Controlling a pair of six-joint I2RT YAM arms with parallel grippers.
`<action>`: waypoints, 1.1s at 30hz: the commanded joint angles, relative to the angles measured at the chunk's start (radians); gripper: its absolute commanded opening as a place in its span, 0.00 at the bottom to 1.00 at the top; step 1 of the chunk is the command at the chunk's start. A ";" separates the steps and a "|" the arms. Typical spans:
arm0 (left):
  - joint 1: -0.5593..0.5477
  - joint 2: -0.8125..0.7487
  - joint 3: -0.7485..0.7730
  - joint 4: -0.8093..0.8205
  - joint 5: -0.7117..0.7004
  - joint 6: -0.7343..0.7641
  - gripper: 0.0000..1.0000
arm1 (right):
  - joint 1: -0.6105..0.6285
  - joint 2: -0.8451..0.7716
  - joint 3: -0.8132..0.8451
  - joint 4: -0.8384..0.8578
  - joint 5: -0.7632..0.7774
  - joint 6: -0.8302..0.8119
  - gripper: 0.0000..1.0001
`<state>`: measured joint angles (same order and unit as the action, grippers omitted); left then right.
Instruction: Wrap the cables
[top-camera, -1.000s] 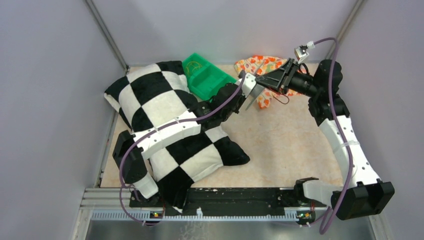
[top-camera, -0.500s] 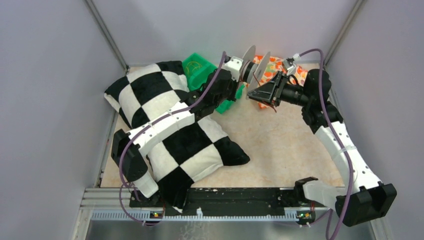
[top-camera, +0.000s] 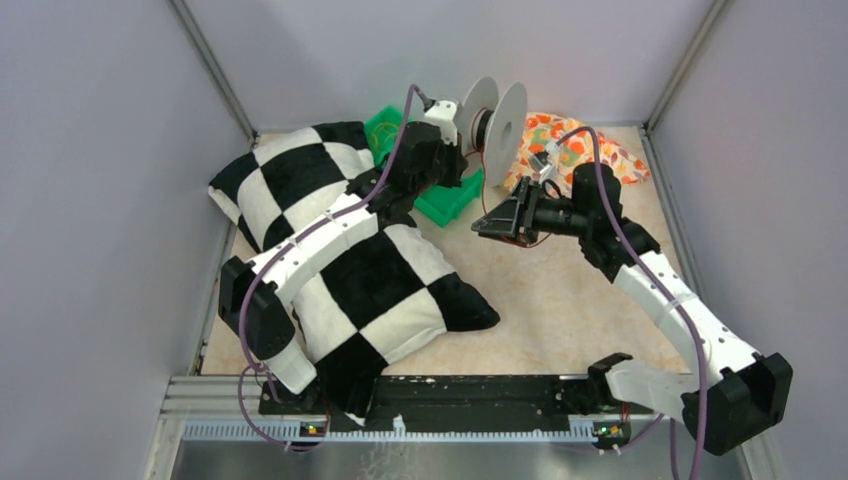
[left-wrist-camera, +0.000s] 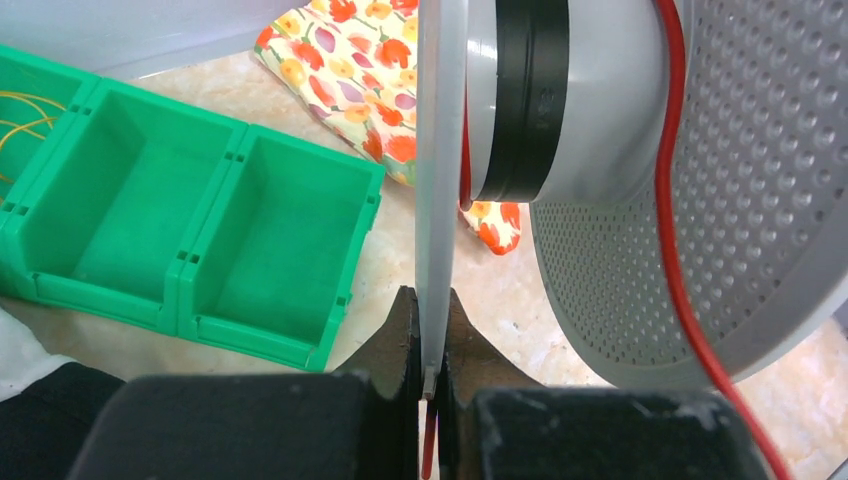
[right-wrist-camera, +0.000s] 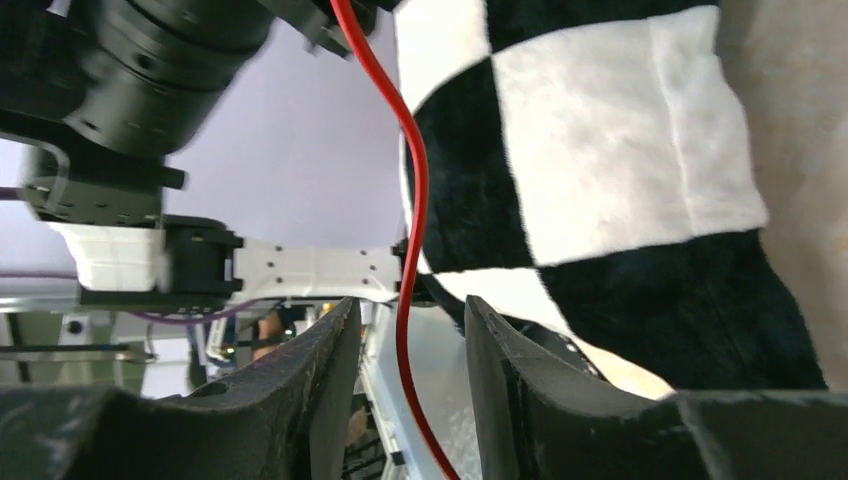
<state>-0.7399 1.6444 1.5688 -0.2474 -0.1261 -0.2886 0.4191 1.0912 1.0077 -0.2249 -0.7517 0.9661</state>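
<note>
Hanging limp between the right gripper's (right-wrist-camera: 408, 305) parted fingers (right-wrist-camera: 510, 380), the cable (right-wrist-camera: 424, 185) is best pinched near the spool (left-wrist-camera: 590, 110) clamped in the left gripper (left-wrist-camera: 428, 300).

1 spool (top-camera: 512, 120), at the tips of the left gripper (left-wrist-camera: 430, 330). 1 red cable (right-wrist-camera: 412, 200), between the fingers of the right gripper (right-wrist-camera: 405, 340). 1 green bin (left-wrist-camera: 212, 215), left of the left gripper. 1 checkered cushion (top-camera: 380, 290). 1 floral cloth (top-camera: 590, 145). 2 grippers.

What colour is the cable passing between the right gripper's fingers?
Bright red. The cable shows best in the right wrist view.
</note>
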 joint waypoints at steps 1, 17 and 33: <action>0.014 -0.061 0.052 0.160 0.061 -0.067 0.00 | 0.016 -0.022 -0.021 -0.046 0.060 -0.089 0.47; 0.032 -0.192 0.033 0.109 0.325 -0.086 0.00 | 0.016 -0.110 -0.329 0.061 0.306 -0.303 0.63; 0.094 -0.310 -0.146 0.123 0.553 -0.089 0.00 | -0.101 -0.217 -0.400 -0.163 0.702 -0.469 0.86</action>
<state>-0.6815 1.4036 1.4731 -0.2584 0.3386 -0.3428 0.3336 0.9276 0.6361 -0.3130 -0.1619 0.5755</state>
